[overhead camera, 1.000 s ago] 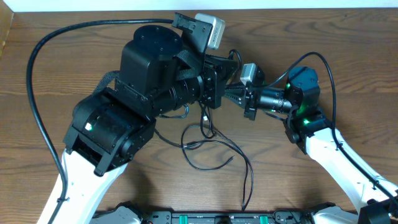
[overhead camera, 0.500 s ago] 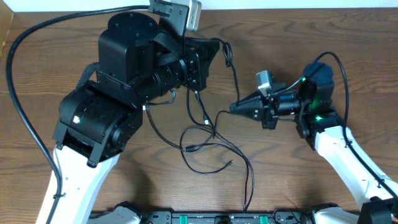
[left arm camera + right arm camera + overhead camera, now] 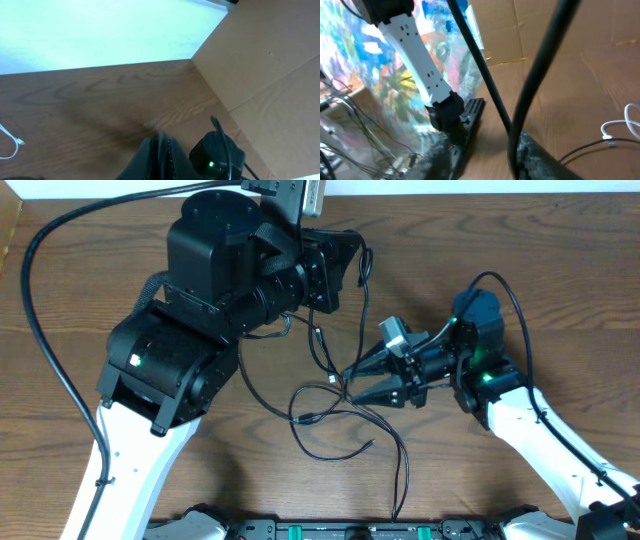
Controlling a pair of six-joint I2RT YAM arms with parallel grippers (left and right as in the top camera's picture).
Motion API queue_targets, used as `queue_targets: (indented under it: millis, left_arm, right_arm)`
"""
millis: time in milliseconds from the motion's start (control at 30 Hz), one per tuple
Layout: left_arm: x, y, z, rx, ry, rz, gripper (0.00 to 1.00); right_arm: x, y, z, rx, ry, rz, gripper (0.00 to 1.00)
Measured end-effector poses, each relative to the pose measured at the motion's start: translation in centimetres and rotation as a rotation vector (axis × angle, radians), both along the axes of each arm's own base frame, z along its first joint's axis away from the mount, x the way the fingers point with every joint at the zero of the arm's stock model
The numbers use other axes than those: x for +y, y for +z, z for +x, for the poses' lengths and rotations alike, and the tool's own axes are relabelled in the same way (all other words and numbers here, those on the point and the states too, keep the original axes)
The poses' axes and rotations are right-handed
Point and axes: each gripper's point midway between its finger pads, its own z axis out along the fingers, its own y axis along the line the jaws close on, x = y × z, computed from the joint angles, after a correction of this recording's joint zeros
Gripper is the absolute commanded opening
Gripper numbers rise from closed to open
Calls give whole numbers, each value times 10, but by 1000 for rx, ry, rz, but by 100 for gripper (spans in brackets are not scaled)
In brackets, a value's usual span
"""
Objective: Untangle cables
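Right gripper (image 3: 350, 384) spread wide, black cable (image 3: 406, 470) between its fingers; left gripper (image 3: 160, 152) closed

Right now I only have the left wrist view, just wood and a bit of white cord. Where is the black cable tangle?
Observer: Overhead shows the black tangle lying on the table, toward the robot's base.
Operator: Anything near it?
Observer: Yes, the right gripper has its fingers open, pointing at the tangle's upper right side.
Operator: And my side?
Observer: A black strand runs up from the tangle to the left gripper, whose fingers look shut on it.
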Motion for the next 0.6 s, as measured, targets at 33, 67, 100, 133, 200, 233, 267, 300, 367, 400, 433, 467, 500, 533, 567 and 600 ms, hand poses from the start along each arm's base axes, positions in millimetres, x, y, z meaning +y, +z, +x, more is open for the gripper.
queue_targets:
  millis: [33, 67, 100, 133, 200, 233, 267, 300, 367, 400, 433, 467, 500, 533, 567, 600]
  left_arm:
    - [0, 0, 0, 5, 3, -6, 8]
    - [0, 1, 0, 7, 4, -10, 8]
    - [0, 1, 0, 8, 6, -14, 8]
    - [0, 2, 0, 9, 7, -17, 8]
    - [0, 2, 1, 17, 11, -25, 8]
    - [0, 2, 1, 19, 13, -28, 8]
    - [0, 2, 1, 21, 14, -30, 8]
    - [0, 2, 1, 21, 14, -31, 8]
    - [0, 2, 1, 22, 14, -33, 8]
    - [0, 2, 1, 22, 15, -33, 8]
    - [0, 2, 1, 22, 15, -33, 8]
    - [0, 2, 1, 23, 15, -32, 8]
    - [0, 2, 1, 23, 15, -32, 8]
    - [0, 2, 1, 22, 15, -33, 8]
    - [0, 2, 1, 22, 15, -33, 8]
    - [0, 2, 1, 22, 15, -33, 8]
  right_arm:
    - [2, -1, 0, 1, -3, -4, 57]
    - [4, -1, 0, 0, -9, -8, 60]
    - [7, -2, 0, -3, -16, -11, 63]
    - [10, -3, 1, -3, -26, -17, 67]
    - [15, -5, 2, -8, -43, -26, 70]
    - [17, -6, 2, -11, -52, -30, 68]
    - [20, -8, 3, -7, -64, -40, 60]
    - [22, -9, 3, -5, -74, -48, 52]
    - [26, -13, 5, 13, -94, -68, 46]
    - [27, -17, 6, 27, -110, -85, 46]
    - [28, -21, 7, 43, -126, -103, 43]
    - [29, -26, 9, 62, -147, -125, 39]
    - [29, -34, 12, 81, -173, -157, 34]
    - [28, -40, 14, 94, -196, -182, 31]
    - [27, -46, 17, 103, -220, -208, 25]
    - [26, -51, 19, 104, -238, -226, 21]
